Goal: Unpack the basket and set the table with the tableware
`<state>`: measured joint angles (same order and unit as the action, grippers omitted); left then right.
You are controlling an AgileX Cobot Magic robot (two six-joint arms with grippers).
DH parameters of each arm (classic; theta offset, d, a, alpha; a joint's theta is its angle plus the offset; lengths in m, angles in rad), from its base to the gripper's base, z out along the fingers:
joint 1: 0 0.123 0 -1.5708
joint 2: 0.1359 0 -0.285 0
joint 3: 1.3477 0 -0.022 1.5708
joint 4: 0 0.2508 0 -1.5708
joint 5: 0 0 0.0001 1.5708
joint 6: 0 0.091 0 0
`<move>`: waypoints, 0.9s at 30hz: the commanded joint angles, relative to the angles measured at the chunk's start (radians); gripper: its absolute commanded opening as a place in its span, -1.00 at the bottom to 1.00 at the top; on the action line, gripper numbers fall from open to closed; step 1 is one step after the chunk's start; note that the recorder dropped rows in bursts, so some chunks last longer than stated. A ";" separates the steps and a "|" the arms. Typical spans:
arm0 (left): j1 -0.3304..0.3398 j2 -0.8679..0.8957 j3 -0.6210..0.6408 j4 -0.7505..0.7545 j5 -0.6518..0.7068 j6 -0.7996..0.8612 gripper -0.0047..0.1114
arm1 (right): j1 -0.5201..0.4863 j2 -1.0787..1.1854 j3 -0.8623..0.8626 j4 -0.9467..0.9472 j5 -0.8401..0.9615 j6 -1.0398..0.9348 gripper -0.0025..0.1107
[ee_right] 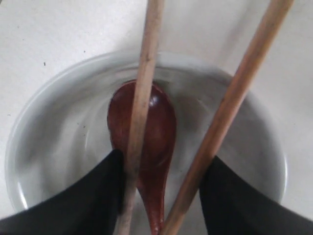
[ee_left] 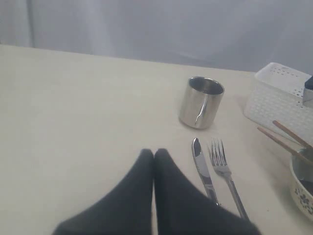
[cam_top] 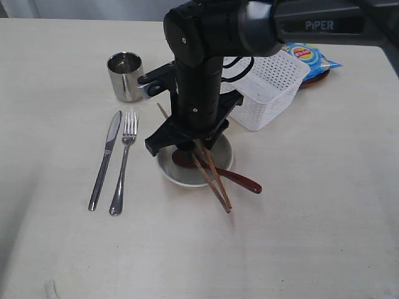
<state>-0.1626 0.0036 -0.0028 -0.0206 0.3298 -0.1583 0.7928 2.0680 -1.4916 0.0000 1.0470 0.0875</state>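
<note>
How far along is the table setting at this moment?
Done: knife, fork and cup are on the table, spoon in the bowl. In hand: the chopsticks lean over the bowl inside the open right claw. Left: the brown plate lies under the chips bag beside the basket.

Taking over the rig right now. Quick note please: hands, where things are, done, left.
Left hand: shut, empty, held up away from the knife.
Right hand: jaws wide over the bowl, with both chopsticks spread apart between its fingers, not clamped together.
Set out: cup; knife and fork side by side; spoon in the bowl with its handle over the rim; chopsticks leaning across the bowl, ends on the table.
Basket: looks empty where visible.
Left: the plate sits beyond the basket under the chips bag. Probably bring it over and straighten the chopsticks.
</note>
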 commanded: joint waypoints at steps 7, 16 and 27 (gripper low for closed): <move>0.001 -0.004 0.003 -0.011 -0.011 0.001 -0.92 | -0.001 -0.004 -0.007 -0.009 -0.009 0.001 -0.55; 0.001 -0.004 0.003 -0.011 -0.011 0.001 -0.92 | -0.001 -0.029 -0.007 -0.009 -0.009 0.001 -0.06; 0.001 -0.004 0.003 -0.011 -0.011 0.001 -0.92 | -0.003 -0.279 -0.007 -0.158 0.009 -0.004 -0.08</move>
<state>-0.1626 0.0036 -0.0028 -0.0206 0.3298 -0.1583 0.7928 1.8371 -1.4916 -0.0633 1.0476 0.0875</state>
